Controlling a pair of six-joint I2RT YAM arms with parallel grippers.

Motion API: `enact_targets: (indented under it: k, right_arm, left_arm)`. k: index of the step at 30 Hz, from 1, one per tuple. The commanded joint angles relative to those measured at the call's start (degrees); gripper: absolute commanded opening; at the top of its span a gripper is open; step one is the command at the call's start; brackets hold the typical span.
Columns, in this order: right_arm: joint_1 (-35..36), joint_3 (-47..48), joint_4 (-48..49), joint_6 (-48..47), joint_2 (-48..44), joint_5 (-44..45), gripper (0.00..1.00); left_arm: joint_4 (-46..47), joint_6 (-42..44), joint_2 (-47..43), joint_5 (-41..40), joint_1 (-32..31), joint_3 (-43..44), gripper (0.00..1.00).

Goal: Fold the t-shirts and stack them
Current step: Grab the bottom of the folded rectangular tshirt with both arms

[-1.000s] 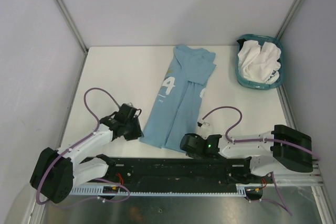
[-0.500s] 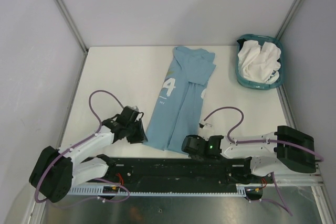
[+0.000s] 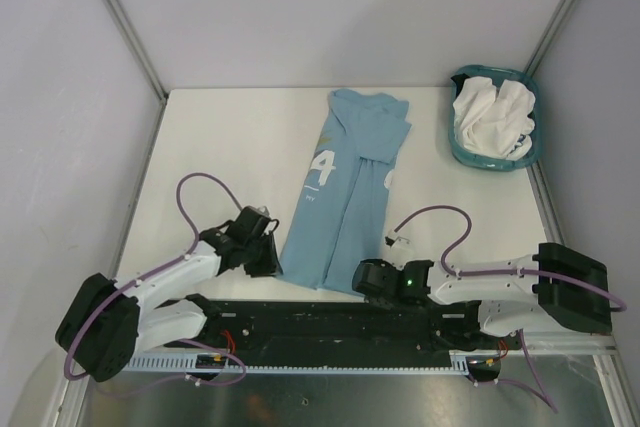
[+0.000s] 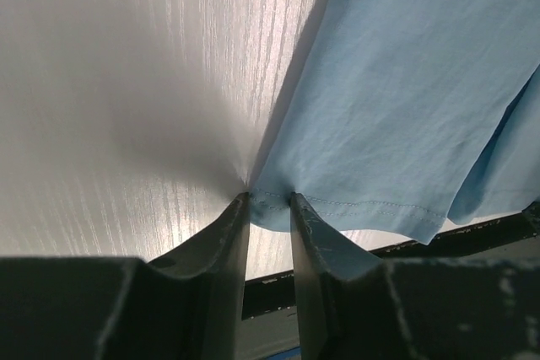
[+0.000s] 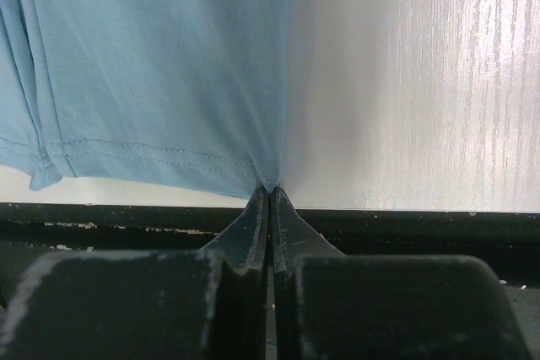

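Left of light blue t-shirt (image 3: 345, 172): bare counter (image 3: 220, 137).

At shirt's near-left hem corner: left end effector (image 4: 270, 200). Fingers narrowly apart, hem corner between the tips, no visible pinch yet.

Shirt itself:
- Lies lengthwise on counter, collar end away from arm bases, hem at near edge.
- Both sides already folded in toward the middle, giving a long narrow strip.
- White "4" up on left panel.

At shirt's near-right hem corner: right end effector (image 5: 270, 191). Fingers together, apparently clamped on the corner point, with cloth drawn to a peak at the tips.

Well right of shirt, level with its collar end: teal basket (image 3: 497, 163) with crumpled white t-shirts (image 3: 490, 112) inside, unfolded. Count impossible to tell.

Progress, as a judgement: early.
- Done: lengthwise folds on the first shirt.
- Probable step in hand: gripping both hem corners for a crosswise fold toward the collar, pending the left-side pinch.
- Left to do: that crosswise folding, then every white shirt from the basket, then stacking.
- No stack anywhere near the shirt so far.
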Motion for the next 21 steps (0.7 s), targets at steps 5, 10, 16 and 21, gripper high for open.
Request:
enact_targets:
  k: [5,10,16,21]
  right_arm:
    - [0.1,-0.9,-2.9,0.5,-1.3,0.7,0.00]
    - [0.0,-0.9,-3.9,0.3,-3.1,0.9,0.00]
    - [0.9,-0.5,-4.1,0.3,-6.3,0.3,0.00]
    - [0.4,2.3,-5.9,-1.7,-8.6,2.2,0.00]
  left_arm:
    - [0.4,-0.8,1.1,-0.6,-3.3,0.6,0.20]
    - [0.3,-1.2,0.2,0.9,-5.1,1.9,0.02]
    - [-0.8,-3.2,-3.6,3.0,-6.7,3.1,0.00]
    - [-1.3,-3.7,-4.5,3.5,-6.9,7.0,0.00]
